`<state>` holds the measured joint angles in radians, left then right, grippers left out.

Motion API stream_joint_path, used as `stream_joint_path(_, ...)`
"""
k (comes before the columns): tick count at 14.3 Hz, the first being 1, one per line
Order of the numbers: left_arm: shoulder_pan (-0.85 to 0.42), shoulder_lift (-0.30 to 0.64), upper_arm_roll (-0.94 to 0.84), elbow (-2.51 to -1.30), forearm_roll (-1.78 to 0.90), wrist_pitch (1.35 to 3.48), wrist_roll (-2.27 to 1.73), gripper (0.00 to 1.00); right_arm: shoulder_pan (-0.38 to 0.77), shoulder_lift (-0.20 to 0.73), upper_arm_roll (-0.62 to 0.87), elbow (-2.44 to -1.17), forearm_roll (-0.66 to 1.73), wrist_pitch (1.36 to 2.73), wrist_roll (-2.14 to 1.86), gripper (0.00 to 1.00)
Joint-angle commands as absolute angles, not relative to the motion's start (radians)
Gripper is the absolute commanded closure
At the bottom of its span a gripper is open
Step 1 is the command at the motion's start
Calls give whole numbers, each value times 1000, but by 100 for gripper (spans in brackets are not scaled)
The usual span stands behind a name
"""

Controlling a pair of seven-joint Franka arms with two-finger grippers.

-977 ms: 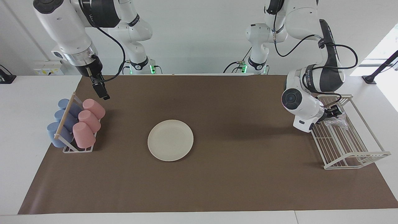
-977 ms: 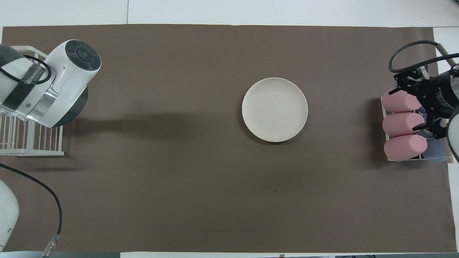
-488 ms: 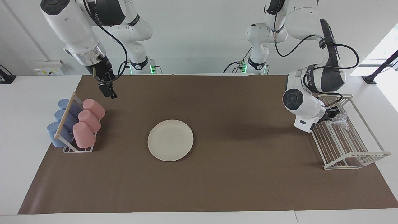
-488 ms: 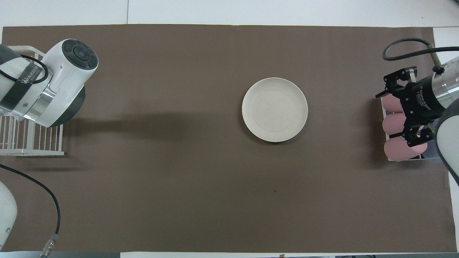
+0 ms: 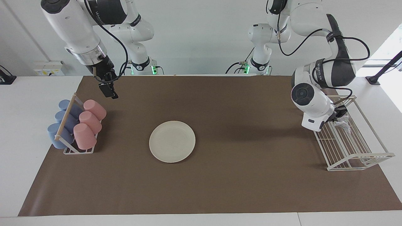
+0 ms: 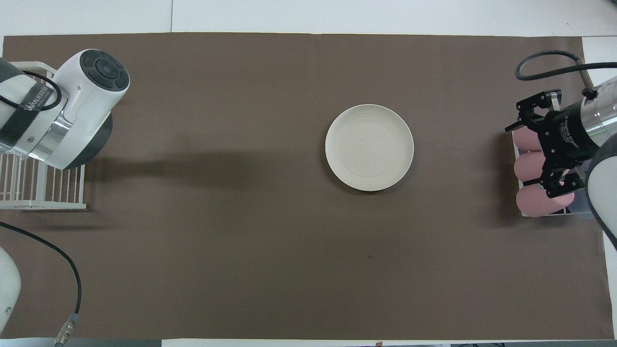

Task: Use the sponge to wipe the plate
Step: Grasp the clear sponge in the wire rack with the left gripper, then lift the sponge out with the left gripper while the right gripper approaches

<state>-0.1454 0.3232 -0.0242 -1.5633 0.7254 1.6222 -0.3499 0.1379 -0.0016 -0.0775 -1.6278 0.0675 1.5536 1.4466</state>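
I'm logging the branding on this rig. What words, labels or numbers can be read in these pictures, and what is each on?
"WANJEED": black strap on the left arm, last letters uncertain; also on the right arm's black band.
White lettering on the right gripper's black body: too small to read.
Plate, cups, wire rack: no text.

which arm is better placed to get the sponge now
Left. The left gripper is already at the sponge in the wire rack, while the right gripper hangs up by the cup rack.
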Motion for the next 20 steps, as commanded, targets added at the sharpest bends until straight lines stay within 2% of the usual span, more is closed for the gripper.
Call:
stream_joint_path(1, -137, 327, -26, -1392, 533, 1479, -307, 100, 133, -29, -74, -1666, 87, 1555, 1456, 0)
stream_joint_path(4, -140, 319, -31, -1305, 323, 1413, -308, 100, 133, -29, -74, -1657, 87, 1565, 1451, 0)
stream_joint_path(9, -22, 236, -18, -1296, -292, 1402, -330, 100, 138, -28, -60, -1654, 89, 1554, 1476, 0)
stream_joint_path(11, 30, 210, -15, -1333, -476, 1420, -331, 100, 147, -18, -32, -1619, 92, 1555, 1521, 0)
stream_joint_path(13, 38, 149, -15, -1461, -619, 1474, -330, 100, 185, -9, -17, -1605, 92, 1565, 1581, 0)
stream_joint_path(18, 32, -78, -15, -1926, -987, 1672, -211, 100, 282, 50, -15, -1530, 135, 1565, 1670, 0)
stream_joint_path(20, 28, -106, -15, -2041, -1107, 1672, -102, 100, 336, 72, -15, -1522, 133, 1563, 1680, 0)
